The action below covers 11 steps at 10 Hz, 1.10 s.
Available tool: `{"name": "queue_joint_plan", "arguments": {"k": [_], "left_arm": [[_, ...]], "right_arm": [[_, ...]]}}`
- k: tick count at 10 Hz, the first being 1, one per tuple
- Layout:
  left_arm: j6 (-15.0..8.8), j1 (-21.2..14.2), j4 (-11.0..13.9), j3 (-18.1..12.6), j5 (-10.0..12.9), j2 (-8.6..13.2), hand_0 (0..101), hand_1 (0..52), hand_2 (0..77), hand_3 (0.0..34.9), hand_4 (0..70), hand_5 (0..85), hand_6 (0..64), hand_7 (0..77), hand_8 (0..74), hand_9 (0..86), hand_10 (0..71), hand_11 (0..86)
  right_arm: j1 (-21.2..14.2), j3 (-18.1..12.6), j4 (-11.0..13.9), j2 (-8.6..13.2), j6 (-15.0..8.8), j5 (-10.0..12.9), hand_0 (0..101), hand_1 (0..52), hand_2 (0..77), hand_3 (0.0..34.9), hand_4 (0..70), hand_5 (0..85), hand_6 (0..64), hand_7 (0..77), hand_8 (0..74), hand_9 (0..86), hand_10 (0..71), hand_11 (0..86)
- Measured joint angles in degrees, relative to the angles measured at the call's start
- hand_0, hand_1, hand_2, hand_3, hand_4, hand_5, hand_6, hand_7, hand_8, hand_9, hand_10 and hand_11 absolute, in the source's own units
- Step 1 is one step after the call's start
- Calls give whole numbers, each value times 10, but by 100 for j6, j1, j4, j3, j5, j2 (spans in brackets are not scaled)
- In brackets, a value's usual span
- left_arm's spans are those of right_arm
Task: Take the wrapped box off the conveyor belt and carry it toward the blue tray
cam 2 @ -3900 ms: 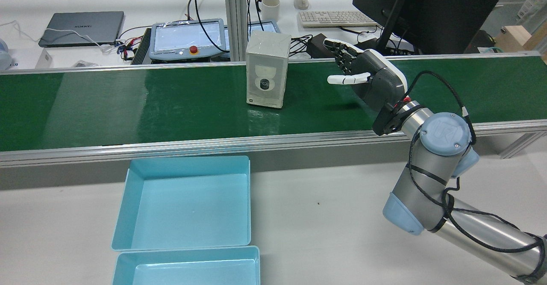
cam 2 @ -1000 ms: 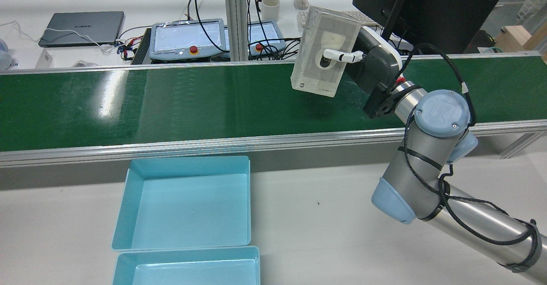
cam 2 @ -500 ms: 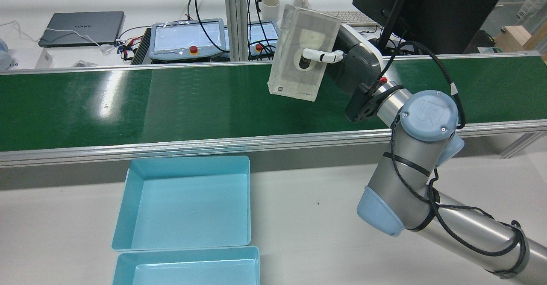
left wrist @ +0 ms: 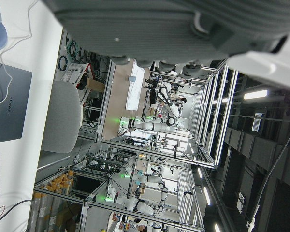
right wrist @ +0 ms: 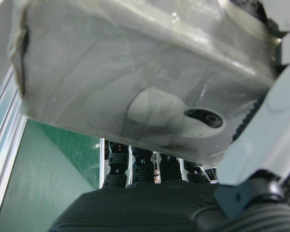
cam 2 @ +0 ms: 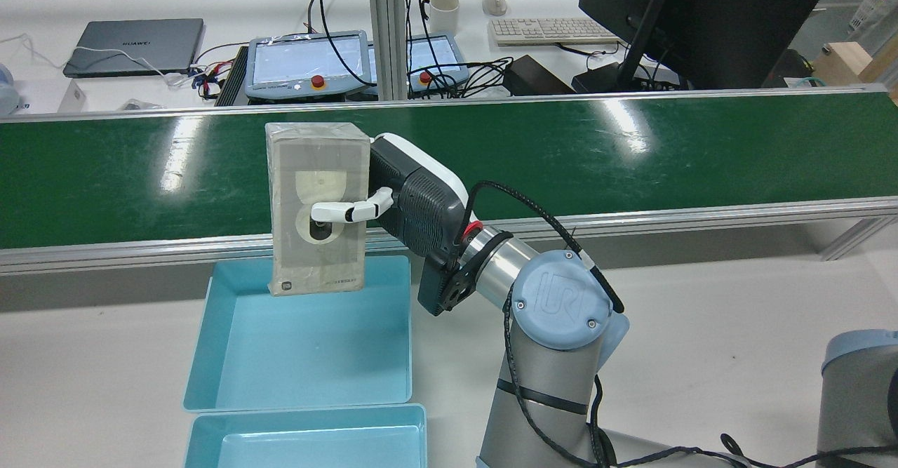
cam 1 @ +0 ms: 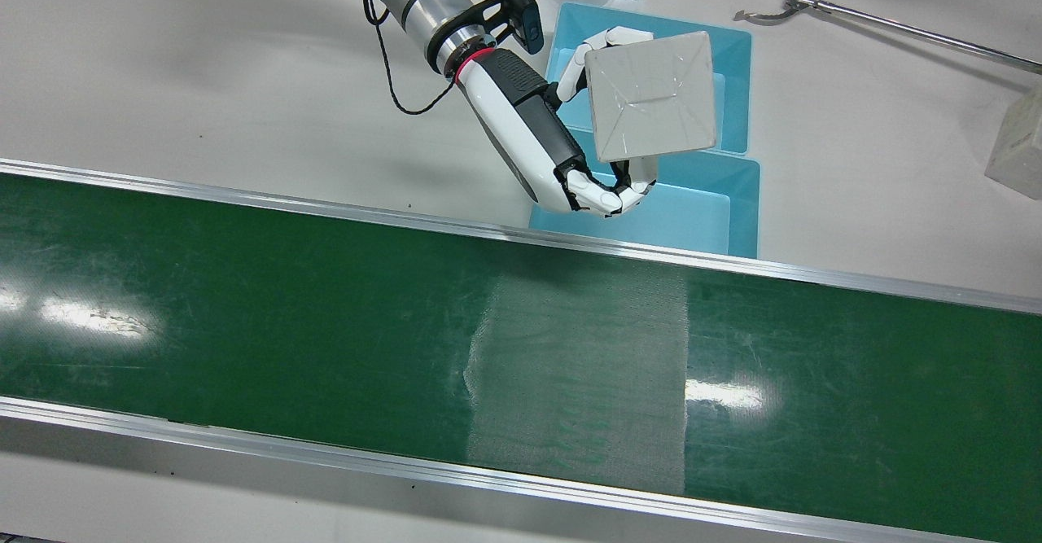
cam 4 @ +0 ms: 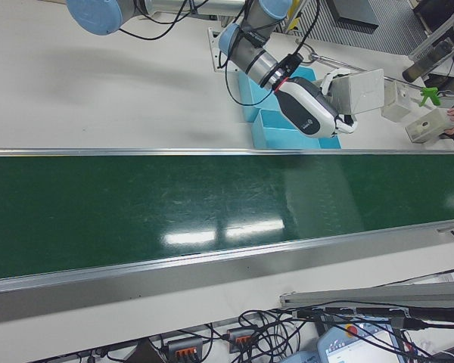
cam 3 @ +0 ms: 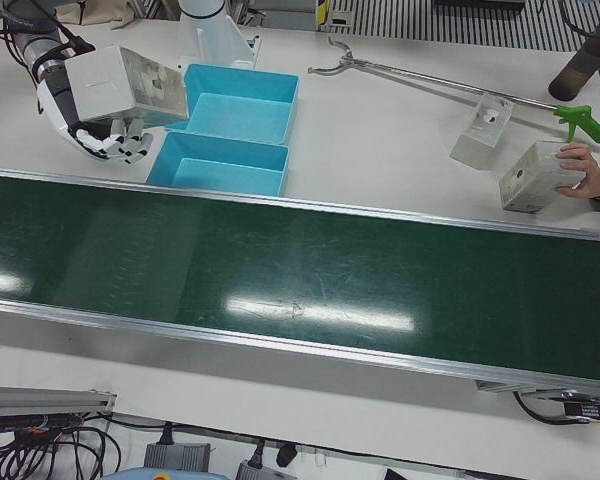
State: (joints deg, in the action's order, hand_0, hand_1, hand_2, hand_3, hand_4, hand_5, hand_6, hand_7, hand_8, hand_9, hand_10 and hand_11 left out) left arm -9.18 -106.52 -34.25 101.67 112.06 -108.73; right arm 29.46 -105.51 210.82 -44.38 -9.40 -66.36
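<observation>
The wrapped box (cam 2: 319, 208), pale grey under clear film, is held upright in my right hand (cam 2: 414, 198). The fingers are closed around its sides. It hangs in the air over the belt-side edge of the blue tray (cam 2: 210, 328), clear of the green conveyor belt (cam 2: 631, 152). The front view shows the box (cam 1: 651, 95) and the hand (cam 1: 537, 132) above the tray (cam 1: 745, 201). The box fills the right hand view (right wrist: 135, 72). The left hand shows its grey palm, fingertips and white thumb in its own view (left wrist: 183, 24).
A second blue tray (cam 2: 309, 412) adjoins the first on the robot's side. In the left-front view two more boxes (cam 3: 485, 130) (cam 3: 535, 175) lie on the table, one under a person's hand (cam 3: 595, 180), beside a green-handled grabber (cam 3: 580, 120).
My right hand has lifted the box off the belt, then carried it left and back toward the robot. It now hangs upright over the tray's belt-side edge.
</observation>
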Motion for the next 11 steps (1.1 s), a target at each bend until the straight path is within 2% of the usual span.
{"name": "queue_joint_plan", "arguments": {"k": [1,2,3,4,5,7,8,9,10,11], "left_arm": [[0,0,0,0,0,0,0,0,11,0,0,11,5,5,5,5,5,5],[0,0,0,0,0,0,0,0,11,0,0,11,5,5,5,5,5,5],[0,0,0,0,0,0,0,0,5,0,0,11,5,5,5,5,5,5],[0,0,0,0,0,0,0,0,11,0,0,11,5,5,5,0,5,5],[0,0,0,0,0,0,0,0,11,0,0,11,5,5,5,0,5,5],[0,0,0,0,0,0,0,0,11,0,0,11,5,5,5,5,5,5],[0,0,0,0,0,0,0,0,11,0,0,11,5,5,5,0,0,5],[0,0,0,0,0,0,0,0,5,0,0,11,5,5,5,5,5,5],[0,0,0,0,0,0,0,0,11,0,0,11,5,5,5,5,5,5],[0,0,0,0,0,0,0,0,11,0,0,11,5,5,5,0,5,5]], "right_arm": [[-37,-21,-15,18,-9,-9,475,5,387,0,180,698,398,458,529,676,295,485],[-58,-85,-21,31,-10,-24,479,5,387,0,185,682,398,458,475,665,185,398],[-69,-162,-23,37,-10,-37,479,5,387,0,185,682,398,458,475,665,185,398],[-75,-225,-24,40,-10,-50,520,5,387,0,131,551,355,436,338,513,0,207],[-77,-277,-24,37,-7,-60,516,235,120,0,153,295,229,344,125,338,0,16],[-80,-339,-24,24,-2,-63,516,224,142,0,153,295,229,344,125,338,0,16],[-79,-353,-24,18,-1,-63,511,196,76,33,147,256,82,71,0,16,0,16],[-77,-363,-24,8,0,-62,511,196,76,33,147,256,82,71,0,16,0,16],[-68,-367,-24,-6,7,-62,509,164,98,18,147,256,82,142,0,49,0,11],[-11,-370,-21,-55,29,-62,509,164,98,18,147,256,82,142,0,49,0,11]]}}
